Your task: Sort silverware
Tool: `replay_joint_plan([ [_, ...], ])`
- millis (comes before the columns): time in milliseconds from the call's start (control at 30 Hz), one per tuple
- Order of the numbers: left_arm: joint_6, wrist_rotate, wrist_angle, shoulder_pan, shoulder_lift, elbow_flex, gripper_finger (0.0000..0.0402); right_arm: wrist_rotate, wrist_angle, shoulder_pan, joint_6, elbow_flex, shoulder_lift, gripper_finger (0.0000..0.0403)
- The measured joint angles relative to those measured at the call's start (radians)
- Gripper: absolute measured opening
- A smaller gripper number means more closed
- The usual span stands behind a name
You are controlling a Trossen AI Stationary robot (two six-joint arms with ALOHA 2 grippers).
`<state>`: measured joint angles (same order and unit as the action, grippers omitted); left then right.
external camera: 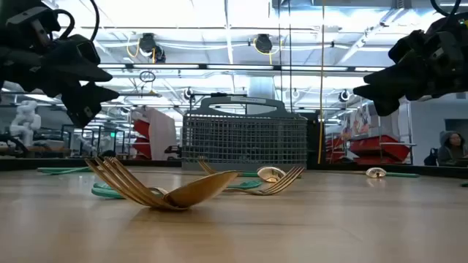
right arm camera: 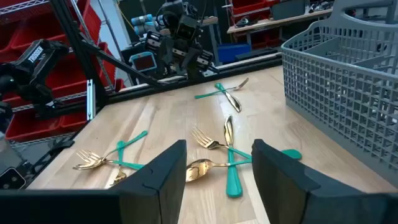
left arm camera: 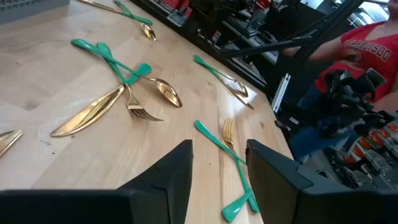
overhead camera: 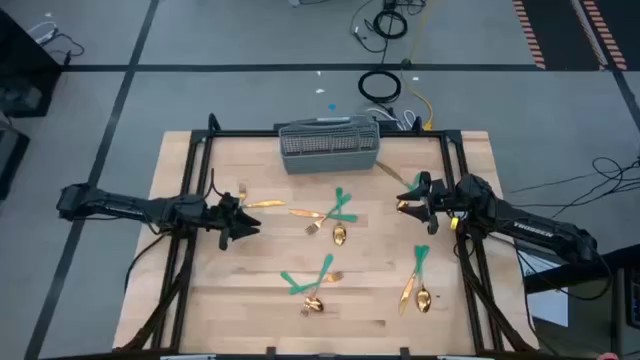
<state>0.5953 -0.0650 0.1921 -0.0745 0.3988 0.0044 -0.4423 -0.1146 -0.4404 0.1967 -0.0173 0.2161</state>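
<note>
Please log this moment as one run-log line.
left hand: open, hovering, empty | right hand: open, hovering, empty | silverware: scattered on table | basket: far edge

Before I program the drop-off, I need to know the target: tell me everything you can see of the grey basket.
The grey basket is a rectangular caddy with grid-mesh walls, plastic-looking, with a handle arching over its open top. It stands upright at the table's far edge, midway between the arms. From above, dividers seem to split it; no cutlery shows inside. Nothing touches it but the table and a knife's tip at its right end.

Gold silverware, several pieces teal-handled, lies flat in scattered, partly crossed clusters; all on the table.
</note>
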Motion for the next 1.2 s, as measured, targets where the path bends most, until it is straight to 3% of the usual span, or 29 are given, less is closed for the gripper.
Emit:
replay_joint_plan([
  [1200, 0.0, 0.0, 0.0, 0.0, 0.0, 0.0, 0.0154, 0.005, -0.033, 0.0, 0.002, 0.0, 0.001, 0.0169],
])
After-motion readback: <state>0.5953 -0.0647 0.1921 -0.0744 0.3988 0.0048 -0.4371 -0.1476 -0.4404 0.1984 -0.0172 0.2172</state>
